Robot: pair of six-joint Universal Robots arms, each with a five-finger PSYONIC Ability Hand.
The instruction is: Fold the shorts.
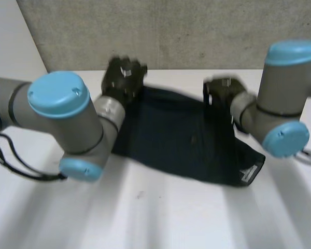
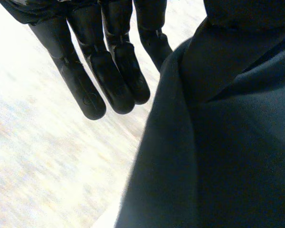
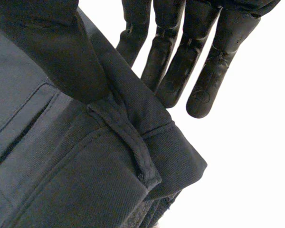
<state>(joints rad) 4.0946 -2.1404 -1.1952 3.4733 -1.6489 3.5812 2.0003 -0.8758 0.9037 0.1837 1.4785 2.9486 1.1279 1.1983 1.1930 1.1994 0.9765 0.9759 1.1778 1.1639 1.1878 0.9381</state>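
Found dark shorts [image 1: 181, 140] spread on white table [image 1: 160, 218], far corners at the two hands. Noted left hand [image 1: 123, 78] and right hand [image 1: 223, 92] each pinching cloth, thumb against straight fingers. Recorded belt loop [image 3: 133, 147] in right wrist view, pale label [image 1: 247, 175] in head view.

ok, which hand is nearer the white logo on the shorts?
Right. The right hand is at the far edge of the shorts, on the logo side; the left hand is at the opposite far corner.
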